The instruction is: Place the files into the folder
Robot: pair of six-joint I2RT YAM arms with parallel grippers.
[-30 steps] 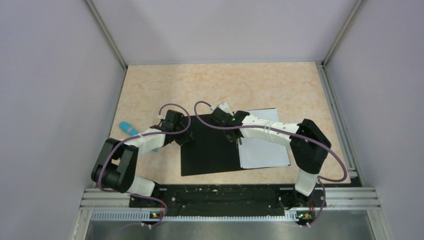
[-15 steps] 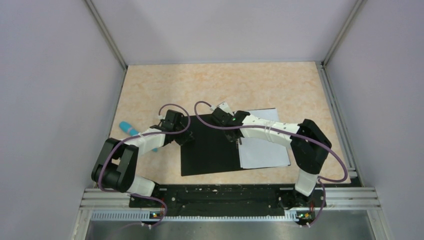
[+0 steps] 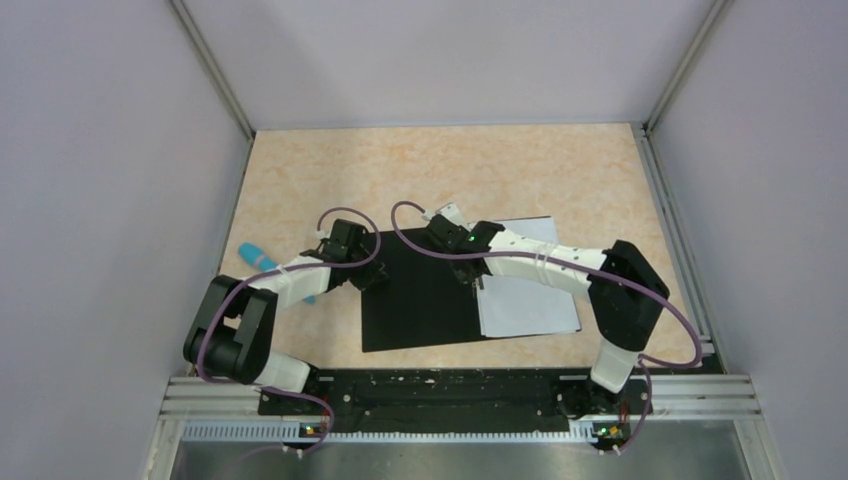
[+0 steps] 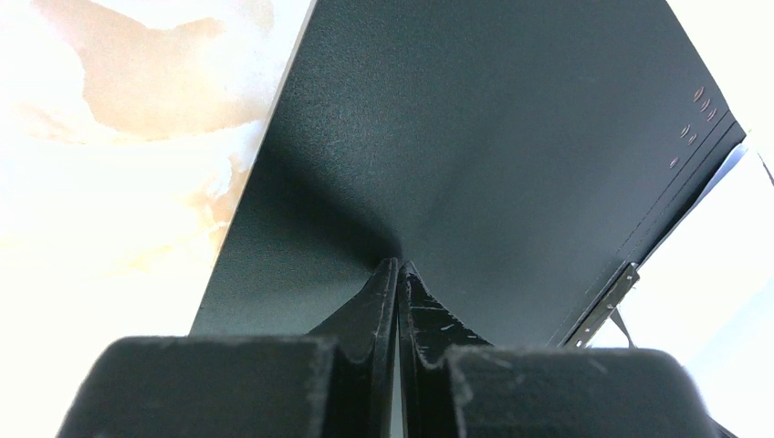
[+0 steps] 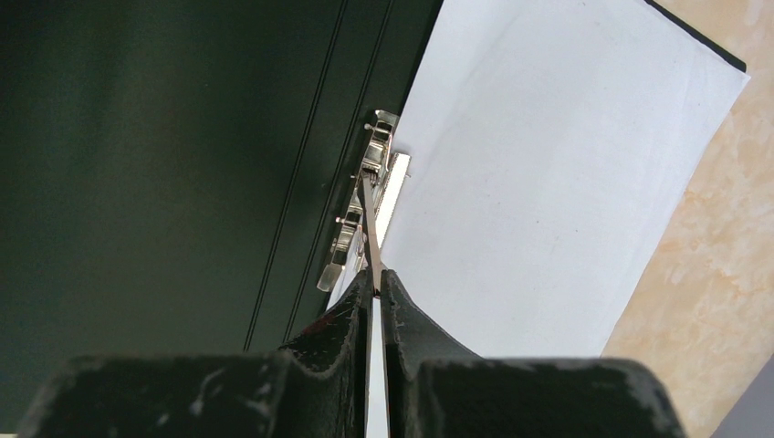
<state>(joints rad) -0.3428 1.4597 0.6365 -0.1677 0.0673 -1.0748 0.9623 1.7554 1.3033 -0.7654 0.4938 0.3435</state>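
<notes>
The folder (image 3: 420,305) lies open on the table, its matte black inside up. The white files (image 3: 530,300) lie on its right half. My left gripper (image 3: 370,272) is shut, its tips resting on the black left cover (image 4: 475,137) near that cover's left edge, with nothing between the jaws (image 4: 399,266). My right gripper (image 3: 474,283) is shut on the thin lever of the metal spine clip (image 5: 367,205); the lever runs in between the fingertips (image 5: 377,274). The files (image 5: 548,164) lie right of the clip, the black cover (image 5: 164,155) left of it.
A teal pen-like object (image 3: 260,261) lies on the table left of the folder, beside my left arm. Grey walls close in the table on three sides, with a metal rail (image 3: 460,395) along the near edge.
My right arm's elbow has shifted slightly right and down. The grippers, folder and files have not visibly moved.
</notes>
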